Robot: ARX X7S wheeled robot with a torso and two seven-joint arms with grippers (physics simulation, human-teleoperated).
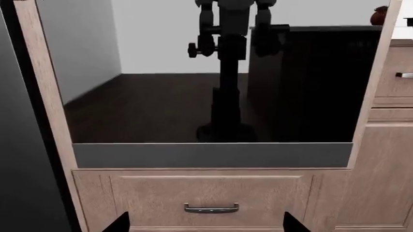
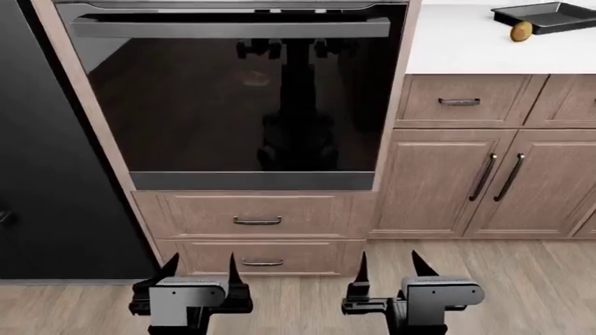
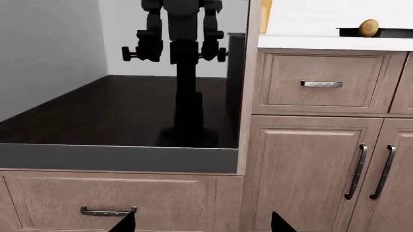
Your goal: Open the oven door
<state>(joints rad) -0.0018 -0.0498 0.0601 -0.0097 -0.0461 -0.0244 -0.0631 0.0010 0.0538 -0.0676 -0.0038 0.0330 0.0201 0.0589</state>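
The oven door is a wide black glass panel that reflects the robot. It has grey trim along its lower edge and a long grey bar handle across its top, and it stands shut in the wooden surround. The glass also shows in the left wrist view and the right wrist view. My left gripper and right gripper hover low, in front of the drawers and well below the handle. Both are open and empty.
Two wooden drawers sit under the oven. A tall black panel stands to the left. To the right are a drawer, cabinet doors and a white counter bearing a dark tray and a small brown object.
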